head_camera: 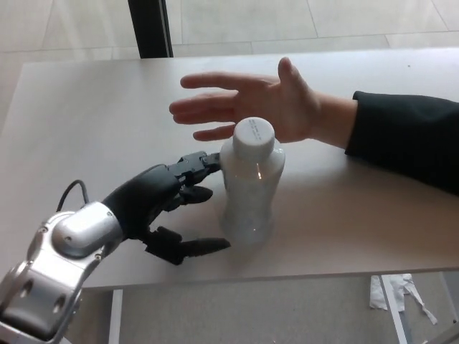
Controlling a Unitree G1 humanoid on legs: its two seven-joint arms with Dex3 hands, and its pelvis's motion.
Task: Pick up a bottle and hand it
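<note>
Where left hand [168, 208] spreads, bottle [248, 183] touching fingertips

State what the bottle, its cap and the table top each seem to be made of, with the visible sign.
Bottle: probably opaque white plastic, glossy; a light glint shows on its ribbed wall. Cap: white, matte, likely plastic. Table top: smooth pale grey-beige, matte, perhaps laminate; no grain shows.
</note>
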